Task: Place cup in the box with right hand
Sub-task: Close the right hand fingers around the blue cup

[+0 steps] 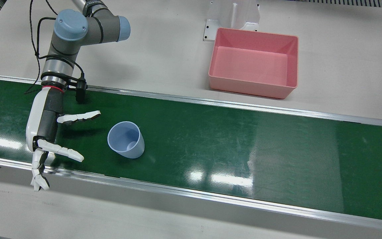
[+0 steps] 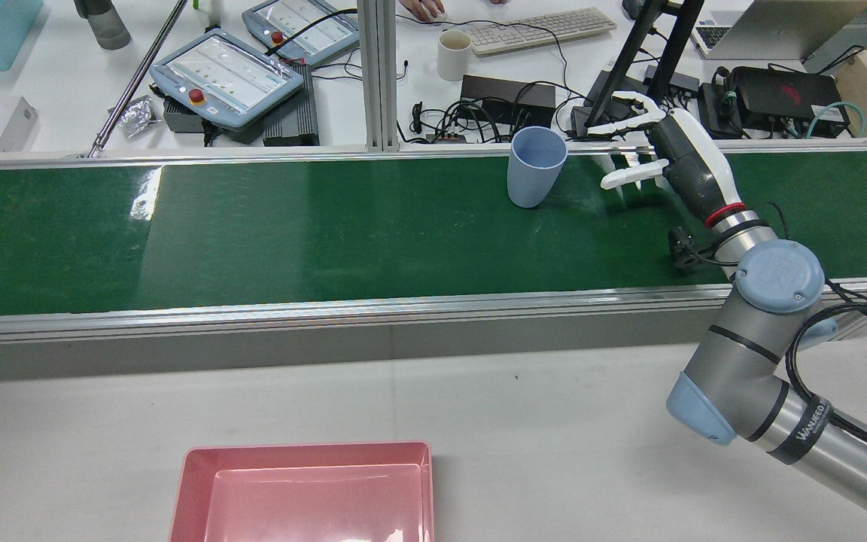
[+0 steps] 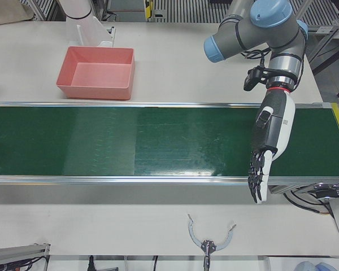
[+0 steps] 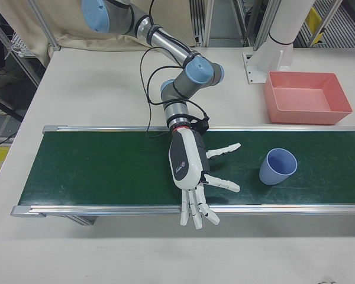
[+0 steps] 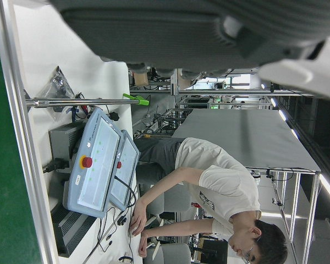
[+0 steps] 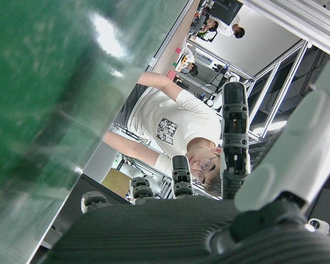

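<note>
A pale blue cup (image 1: pixel 126 139) (image 2: pixel 535 165) (image 4: pixel 277 167) stands upright on the green belt (image 1: pixel 244 146). My right hand (image 1: pixel 51 139) (image 2: pixel 667 154) (image 4: pixel 192 171) hovers over the belt beside the cup, open with its fingers spread toward it and a clear gap between them. It holds nothing. The empty pink box (image 1: pixel 250 89) (image 2: pixel 305 448) (image 4: pixel 307 117) sits on the white table beyond the belt. My left hand (image 3: pixel 268 141) hangs over the belt's far stretch, fingers straight and nearly level, open and empty; only the left-front view shows it.
A white pedestal (image 1: pixel 234 15) stands right behind the box. Past the belt's far rail are teach pendants (image 2: pixel 226 75), a keyboard (image 2: pixel 546 30), a white mug (image 2: pixel 454 54) and cables. A person (image 5: pixel 209 181) sits at that desk. A metal tool (image 3: pixel 210 240) lies on the near table.
</note>
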